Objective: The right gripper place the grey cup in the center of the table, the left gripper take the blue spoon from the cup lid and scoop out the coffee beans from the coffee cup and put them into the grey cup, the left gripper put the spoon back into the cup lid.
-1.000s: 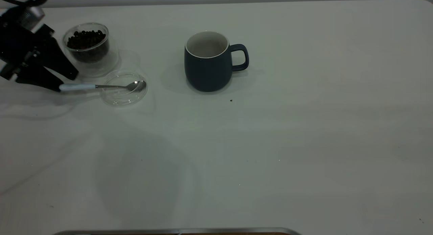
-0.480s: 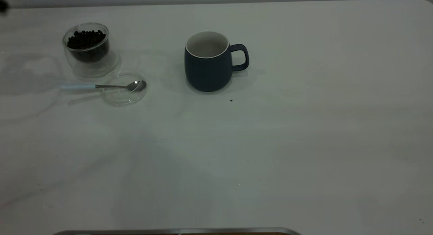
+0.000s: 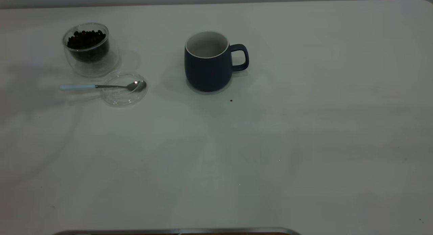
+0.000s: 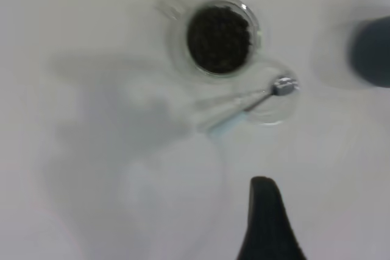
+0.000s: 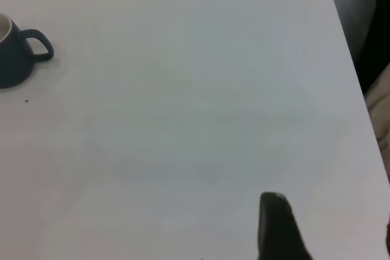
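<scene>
While both arms are outside the exterior view, each wrist camera shows only one dark fingertip of its own gripper, and the items below are listed as seen

Left gripper point(image 4: 268, 223): above bare table, well apart from the spoon and cups; one black finger visible, so whether the jaws are parted or closed cannot be told; holding nothing visible

Right gripper point(image 5: 277, 226): over the bare right part of the table, far from the mug; one dark finger visible, jaw state cannot be told

Blue spoon point(image 3: 101, 86): lying free, metal bowl resting inside the cup lid, pale handle projecting over the lid rim toward the exterior view's left; not touched by either gripper

Cup lid point(image 3: 124, 96): flat on the table, just beside the coffee cup on its near side; contains only the spoon bowl

Coffee cup point(image 3: 88, 52): upright at far left of the table

Coffee beans point(image 3: 86, 39): dark heap filling the inner glass wall of the coffee cup

Grey cup point(image 3: 207, 66): upright near the far middle of the table, handle toward the right; its contents cannot be made out

Table point(image 3: 304, 143): white; one small dark speck point(image 3: 231, 100) just in front of the grey cup
</scene>
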Motion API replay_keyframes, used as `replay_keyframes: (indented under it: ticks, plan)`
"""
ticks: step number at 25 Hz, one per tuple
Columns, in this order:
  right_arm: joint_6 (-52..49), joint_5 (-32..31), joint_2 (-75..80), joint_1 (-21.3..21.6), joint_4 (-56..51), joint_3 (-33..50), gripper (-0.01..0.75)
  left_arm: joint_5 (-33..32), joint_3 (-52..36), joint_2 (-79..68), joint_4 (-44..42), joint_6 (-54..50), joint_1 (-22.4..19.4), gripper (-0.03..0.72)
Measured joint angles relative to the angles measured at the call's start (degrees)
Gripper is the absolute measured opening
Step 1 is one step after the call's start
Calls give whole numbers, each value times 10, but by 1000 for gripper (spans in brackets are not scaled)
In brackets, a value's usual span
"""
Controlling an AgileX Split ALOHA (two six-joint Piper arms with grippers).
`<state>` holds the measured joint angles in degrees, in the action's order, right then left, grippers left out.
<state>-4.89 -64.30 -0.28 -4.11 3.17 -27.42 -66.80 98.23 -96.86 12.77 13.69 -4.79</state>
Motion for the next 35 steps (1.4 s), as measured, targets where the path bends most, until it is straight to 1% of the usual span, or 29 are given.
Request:
replay_keyframes:
  ticks: [2, 5, 8, 11, 21, 27, 29, 31, 32, 35]
  plan:
    - [0, 0, 0, 0, 0, 0, 451, 0, -1, 31, -31, -19, 25, 553]
    - [0, 0, 0, 0, 0, 0, 451, 0, -23, 79, -50, -37, 57, 553]
    - [0, 0, 0, 0, 0, 0, 451, 0, -73, 136, -53, -42, 86, 553]
    - [0, 0, 0, 0, 0, 0, 451, 0, -140, 196, -51, -42, 103, 553]
    - [0, 0, 0, 0, 0, 0, 451, 0, -438, 416, -59, -55, 105, 553]
    - [0, 0, 0, 0, 0, 0, 451, 2, -589, 583, -64, -59, 105, 553]
    - [0, 0, 0, 0, 0, 0, 451, 10, -629, 642, -64, -59, 105, 553]
    - [0, 0, 0, 0, 0, 0, 451, 36, -668, 702, -64, -59, 105, 553]
    - [0, 0, 0, 0, 0, 0, 451, 44, -679, 730, -64, -59, 105, 553]
    - [0, 0, 0, 0, 0, 0, 451, 39, -690, 795, -64, -59, 105, 553]
